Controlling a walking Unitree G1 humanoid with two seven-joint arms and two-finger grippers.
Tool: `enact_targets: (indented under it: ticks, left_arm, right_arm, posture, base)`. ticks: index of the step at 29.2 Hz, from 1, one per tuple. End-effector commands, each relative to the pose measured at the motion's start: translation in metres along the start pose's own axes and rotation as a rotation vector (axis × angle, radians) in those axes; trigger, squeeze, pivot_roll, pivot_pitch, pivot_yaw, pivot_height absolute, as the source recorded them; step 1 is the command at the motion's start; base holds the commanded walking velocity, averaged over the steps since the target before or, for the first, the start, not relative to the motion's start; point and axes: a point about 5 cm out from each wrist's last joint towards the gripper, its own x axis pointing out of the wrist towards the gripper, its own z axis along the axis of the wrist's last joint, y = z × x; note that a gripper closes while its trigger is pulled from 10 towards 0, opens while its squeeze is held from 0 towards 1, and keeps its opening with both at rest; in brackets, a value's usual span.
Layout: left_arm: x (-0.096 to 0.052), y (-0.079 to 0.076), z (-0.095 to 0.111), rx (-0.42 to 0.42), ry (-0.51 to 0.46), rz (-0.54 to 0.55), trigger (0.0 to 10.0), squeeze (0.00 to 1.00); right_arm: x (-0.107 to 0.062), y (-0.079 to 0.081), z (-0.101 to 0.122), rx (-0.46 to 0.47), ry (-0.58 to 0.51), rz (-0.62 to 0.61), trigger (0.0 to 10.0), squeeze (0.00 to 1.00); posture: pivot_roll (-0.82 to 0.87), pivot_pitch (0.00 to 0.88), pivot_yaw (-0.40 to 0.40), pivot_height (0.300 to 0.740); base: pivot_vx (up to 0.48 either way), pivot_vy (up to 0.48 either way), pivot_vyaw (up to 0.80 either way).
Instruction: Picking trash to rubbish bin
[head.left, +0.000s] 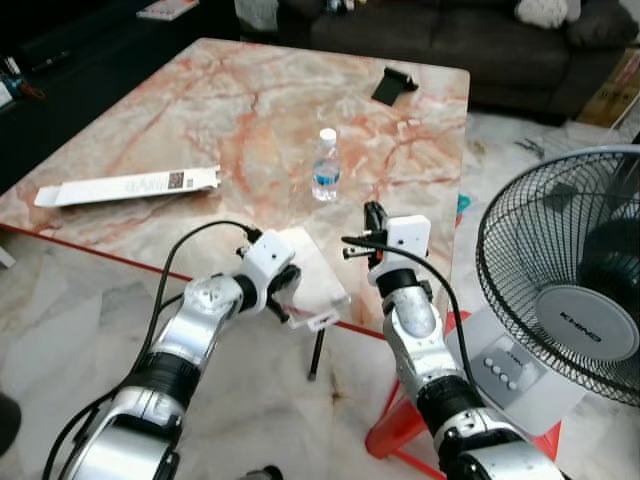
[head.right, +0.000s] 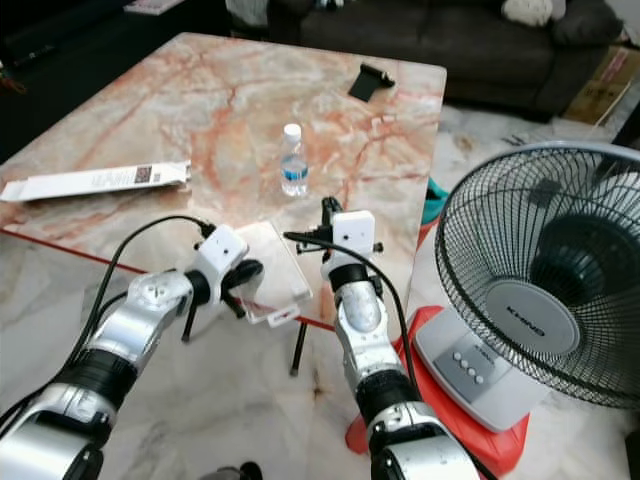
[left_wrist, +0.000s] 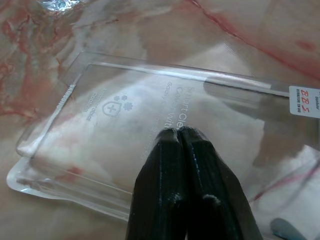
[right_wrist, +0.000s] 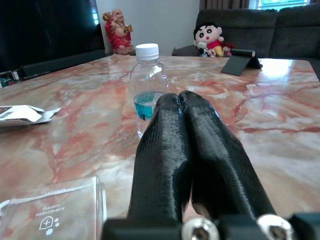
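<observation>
1. The clear plastic package (head.left: 308, 275) is lying flat at the table (head.left: 250, 110) near edge (long axis running away from the robot);
2. the left pincer (left_wrist: 177, 137), fingers pressed together, is resting on it, nearer than the right pincer (right_wrist: 181, 107), likewise closed, pointing at the water bottle (head.left: 326, 165).

Bottle (head.left: 326, 165) ahead; fan (head.left: 565, 270) rightward

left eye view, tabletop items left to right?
Long white carton → clear plastic package at the near edge, left gripper on it → water bottle → black stand at the far side.
</observation>
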Motion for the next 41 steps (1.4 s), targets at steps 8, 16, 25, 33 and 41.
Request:
enact_targets:
  ticks: [8, 16, 25, 33, 41]
  left_arm:
    - [-0.012, 0.021, 0.008, 0.025, 0.061, 0.089, 10.0, 0.00]
    - [-0.022, 0.040, 0.038, 0.018, -0.013, 0.155, 10.0, 0.00]
    - [-0.018, 0.046, 0.057, -0.012, -0.110, 0.189, 10.0, 0.00]
    - [-0.007, 0.049, 0.046, -0.061, -0.085, 0.243, 10.0, 0.00]
    - [0.005, 0.052, 0.028, -0.154, -0.095, 0.347, 10.0, 0.00]
  right_arm:
    - [0.004, 0.003, 0.002, -0.001, 0.004, 0.013, 10.0, 0.00]
    - [0.007, 0.002, 0.004, -0.001, -0.001, 0.011, 10.0, 0.00]
    - [0.009, 0.001, 0.006, -0.002, -0.004, 0.010, 10.0, 0.00]
    - [0.007, -0.001, 0.005, -0.004, -0.003, 0.005, 10.0, 0.00]
    - [0.006, 0.000, 0.003, -0.002, 0.001, 0.006, 10.0, 0.00]
  posture:
    - [0.08, 0.091, 0.011, 0.740]
    - [0.08, 0.093, 0.009, 0.740]
    - [0.07, 0.092, 0.005, 0.740]
    - [0.06, 0.085, 0.009, 0.740]
    - [0.05, 0.085, 0.011, 0.740]
  base:
    - [0.000, 0.000, 0.00]
    - [0.000, 0.000, 0.00]
    - [0.000, 0.000, 0.00]
    - [0.000, 0.000, 0.00]
    - [0.000, 0.000, 0.00]
